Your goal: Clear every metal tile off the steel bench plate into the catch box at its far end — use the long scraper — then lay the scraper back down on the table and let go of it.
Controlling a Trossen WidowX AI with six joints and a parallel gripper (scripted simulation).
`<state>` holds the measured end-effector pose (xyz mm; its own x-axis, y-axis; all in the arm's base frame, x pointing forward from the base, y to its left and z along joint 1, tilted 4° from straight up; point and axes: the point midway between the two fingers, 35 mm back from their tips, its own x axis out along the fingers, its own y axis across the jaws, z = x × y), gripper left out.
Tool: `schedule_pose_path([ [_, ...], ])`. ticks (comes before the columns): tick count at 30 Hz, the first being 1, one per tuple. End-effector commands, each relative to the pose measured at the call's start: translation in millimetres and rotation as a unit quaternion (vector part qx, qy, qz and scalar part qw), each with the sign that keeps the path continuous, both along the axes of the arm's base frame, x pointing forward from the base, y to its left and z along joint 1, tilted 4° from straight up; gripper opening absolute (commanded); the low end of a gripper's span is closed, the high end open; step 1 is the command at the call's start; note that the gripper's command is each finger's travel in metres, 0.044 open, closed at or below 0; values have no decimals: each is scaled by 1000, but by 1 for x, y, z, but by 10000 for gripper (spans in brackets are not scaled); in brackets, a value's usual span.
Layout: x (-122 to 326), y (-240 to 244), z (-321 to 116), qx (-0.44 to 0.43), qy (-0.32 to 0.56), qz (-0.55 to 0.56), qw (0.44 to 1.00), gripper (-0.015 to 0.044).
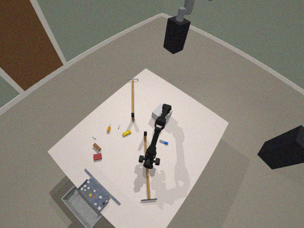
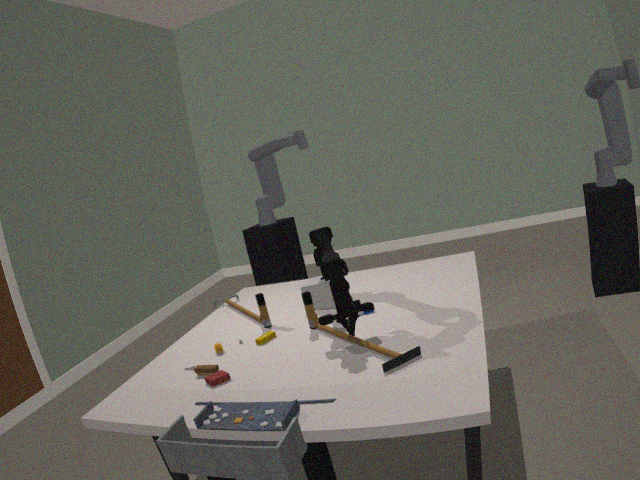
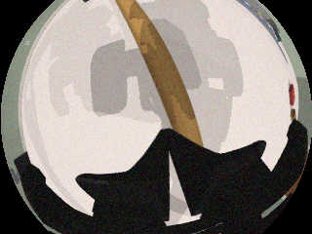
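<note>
The long scraper [image 1: 147, 184] [image 2: 379, 348] [image 3: 168, 80] lies on the table, with a wooden handle, a wide dark blade at the front and a black-capped upright grip at the rear. My gripper [image 1: 148, 166] [image 2: 352, 333] [image 3: 169, 131] is shut with nothing between its fingers. Its tips are at the middle of the handle, low; whether they touch it is unclear. The steel bench plate [image 1: 100, 188] [image 2: 287, 410] carries several small pieces, including white tiles [image 1: 100, 197] [image 2: 269, 411] and an orange one [image 1: 90, 194] [image 2: 238, 420]. The grey catch box [image 2: 222, 459] adjoins it beyond the table edge and looks empty.
A second long tool [image 1: 132, 98] [image 2: 242, 310] with a wire-like head lies at the back left. A yellow block [image 1: 126, 133] [image 2: 265, 338], a red block [image 1: 97, 156] [image 2: 217, 378] and a blue-ended item [image 1: 164, 142] lie about. A thin bar [image 1: 115, 200] [image 2: 317, 400] runs along the plate's near-arm side.
</note>
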<state>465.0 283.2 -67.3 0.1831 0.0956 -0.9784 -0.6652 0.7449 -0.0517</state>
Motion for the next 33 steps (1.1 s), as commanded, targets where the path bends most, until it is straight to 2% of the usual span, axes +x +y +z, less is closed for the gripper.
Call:
schedule_pose_path([
  [1, 7, -8, -3, -2, 0, -3, 1000, 0],
  [10, 13, -12, -2, -3, -1, -3, 1000, 0],
  [33, 8, 0, 84, 9, -15, 0, 1000, 0],
])
